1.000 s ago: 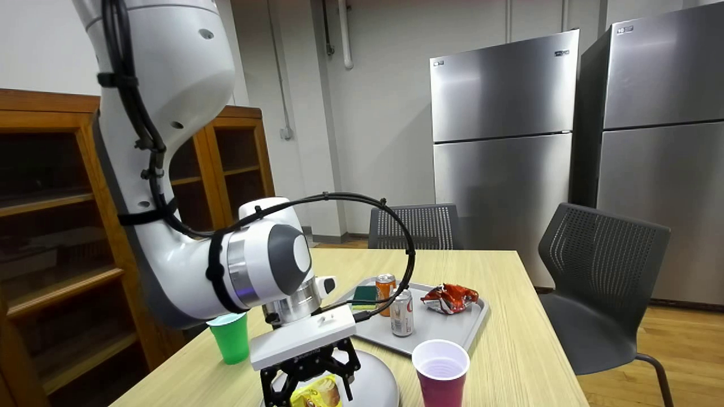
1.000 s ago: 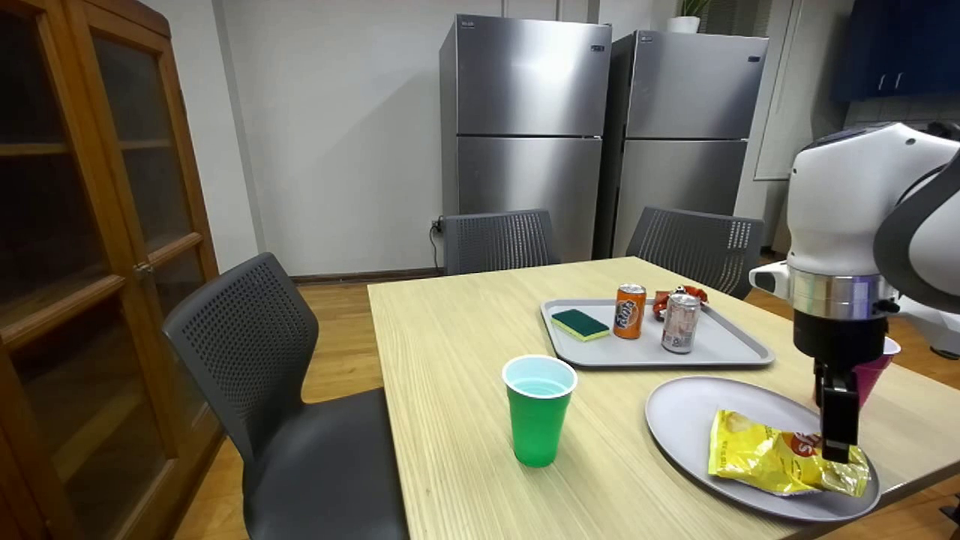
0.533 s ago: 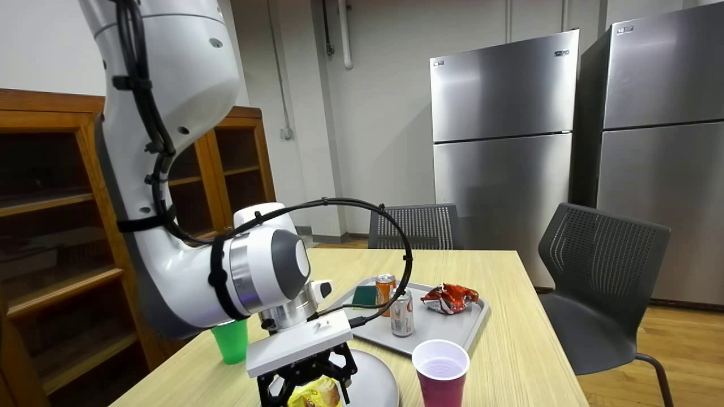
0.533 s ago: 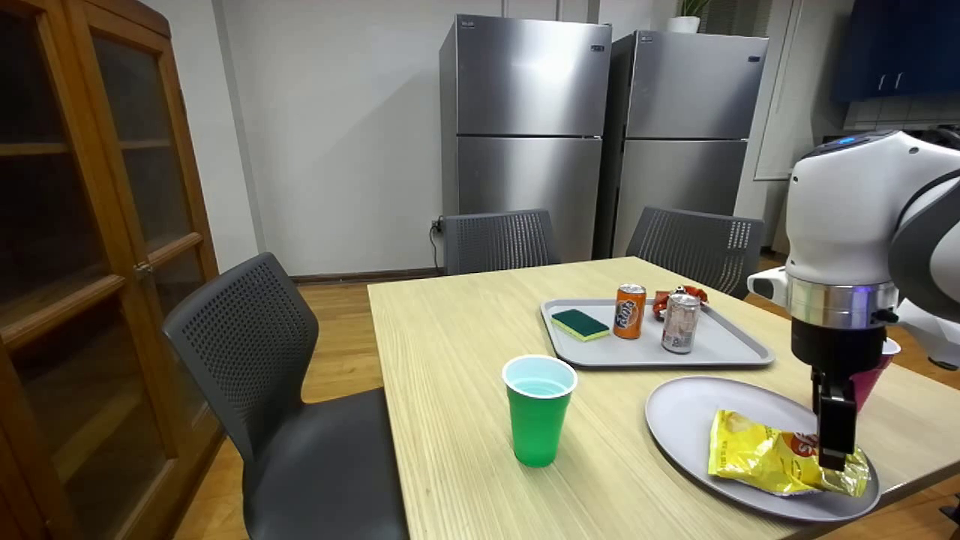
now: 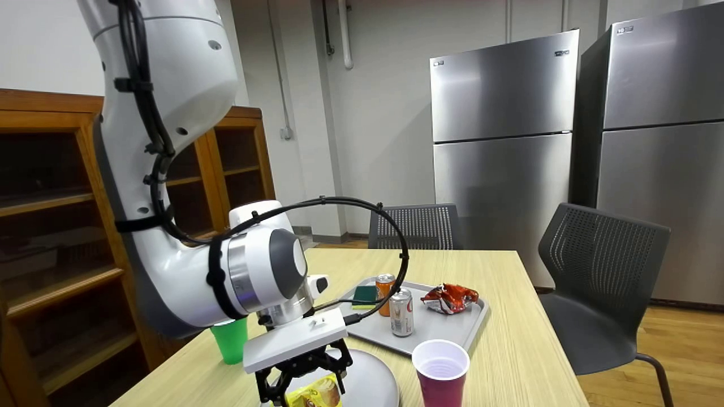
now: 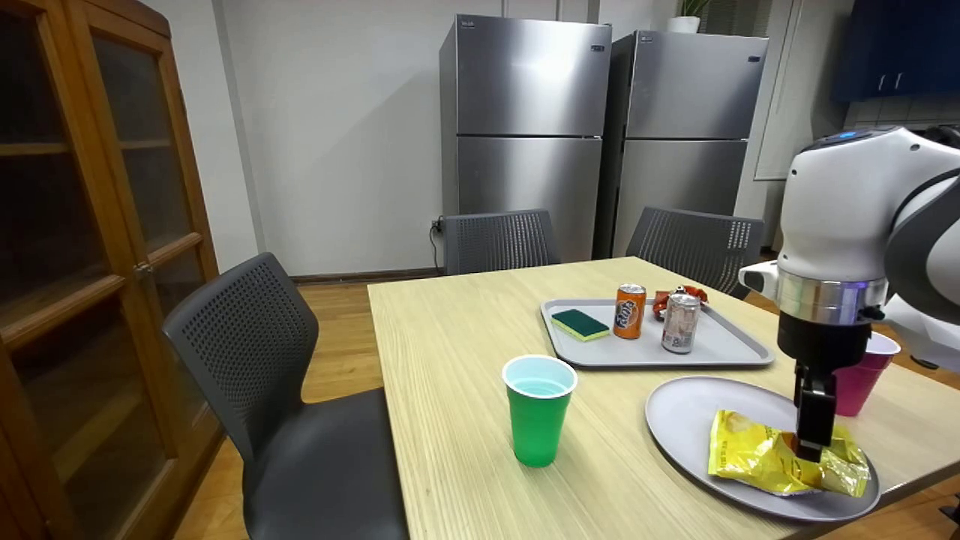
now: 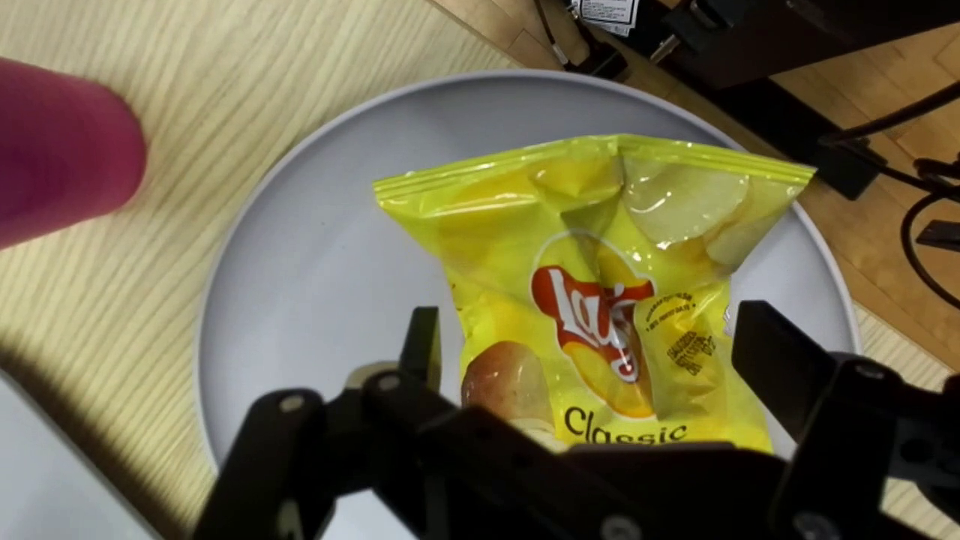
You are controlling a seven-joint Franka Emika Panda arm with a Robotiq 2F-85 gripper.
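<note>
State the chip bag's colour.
The chip bag is mostly yellow with a red logo, clearest in the wrist view.

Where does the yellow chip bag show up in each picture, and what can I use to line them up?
In an exterior view: the yellow chip bag is at the bottom edge, a little left of centre, partly cut off.
In an exterior view: the yellow chip bag is at lower right.
In the wrist view: the yellow chip bag is right of centre.
Shared landmark: the round grey plate beneath it in all three.
</note>
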